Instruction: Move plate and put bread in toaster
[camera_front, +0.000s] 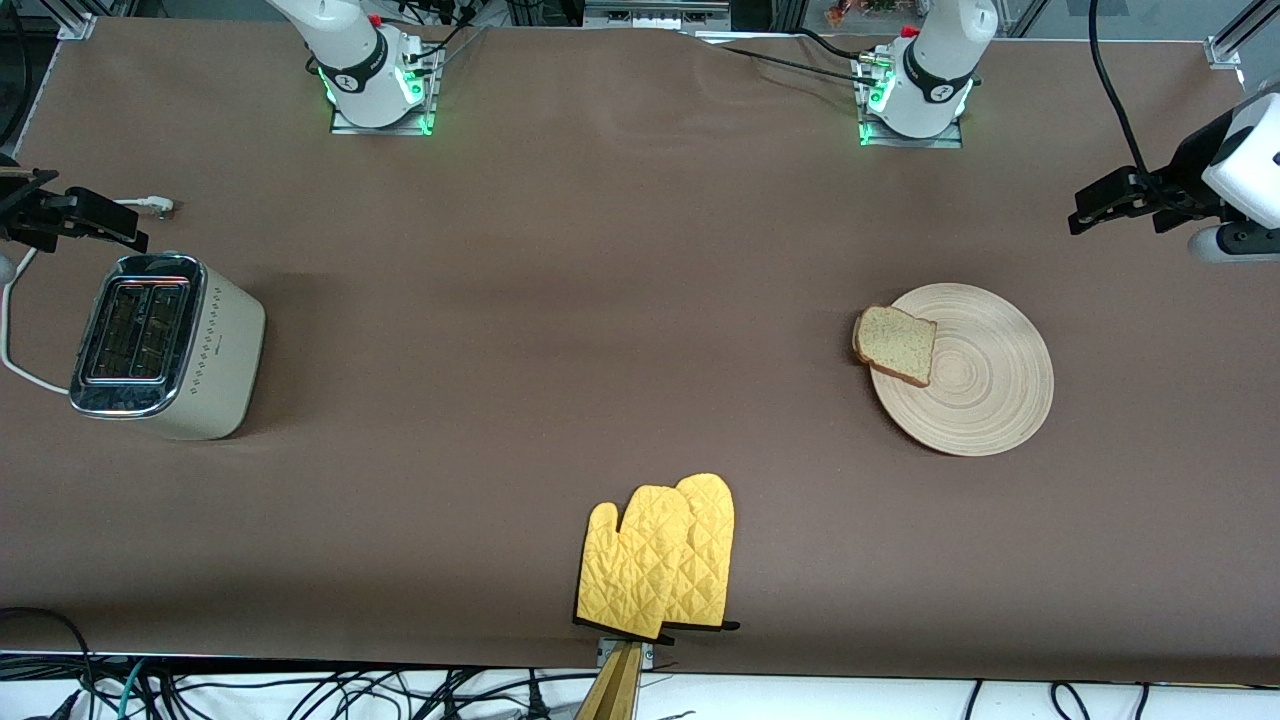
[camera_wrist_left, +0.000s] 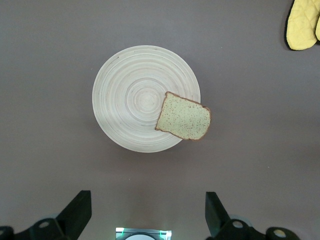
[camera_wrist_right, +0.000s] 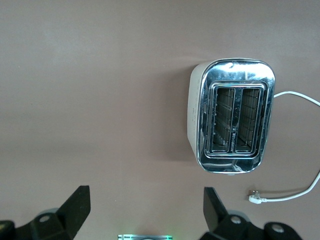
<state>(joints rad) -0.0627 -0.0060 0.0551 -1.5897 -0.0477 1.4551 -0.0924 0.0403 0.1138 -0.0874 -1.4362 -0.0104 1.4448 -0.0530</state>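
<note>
Plate (camera_front: 985, 385) is seen twd the left arm's end of the table, toaster (camera_front: 165, 345) well apart at the right arm's end. Bread (camera_front: 895, 344) lies flat, overhanging the plate rim on the toaster-facing side. Left gripper (camera_wrist_left: 148, 212), fingers spread, nothing held, hangs nearer to the bread. Right gripper (camera_wrist_right: 146, 212), also spread w/ nothing held, hangs near the toaster.

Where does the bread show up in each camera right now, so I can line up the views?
Front view: bread lies on the plate, overhanging its rim on the side toward the toaster.
Left wrist view: bread overhangs the plate rim.
Right wrist view: no bread.
Shared landmark: the plate.
</note>
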